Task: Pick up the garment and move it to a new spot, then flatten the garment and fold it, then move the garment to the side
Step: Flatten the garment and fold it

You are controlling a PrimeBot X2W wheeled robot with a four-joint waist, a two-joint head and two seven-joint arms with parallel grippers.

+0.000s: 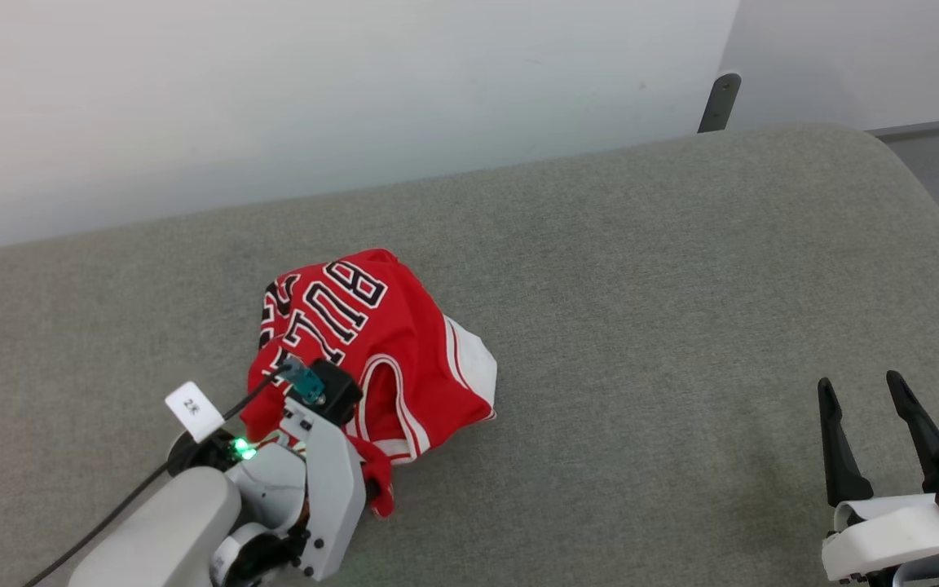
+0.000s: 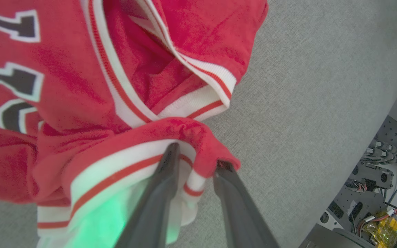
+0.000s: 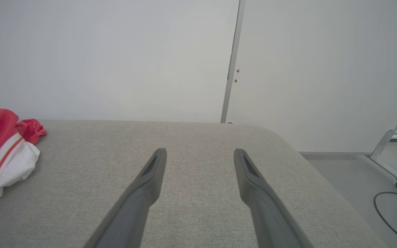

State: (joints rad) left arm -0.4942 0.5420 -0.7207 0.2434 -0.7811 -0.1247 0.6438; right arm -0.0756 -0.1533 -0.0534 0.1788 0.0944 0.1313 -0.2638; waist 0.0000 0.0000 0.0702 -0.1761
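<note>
The right gripper (image 1: 859,381) is hovering with jaws wide, well apart to the right. The left gripper (image 2: 198,156), far nearer, is pinching the striped hem in narrow jaws, the garment (image 1: 372,342) heaping just beyond it on the surface (image 1: 641,285).

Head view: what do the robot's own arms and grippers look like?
The left arm has a pale grey forearm, white wrist casing, a green light, a black cable carrying a white paper tag, and a black camera block. The right gripper has a white base and two long, tapering black fingers.
</note>
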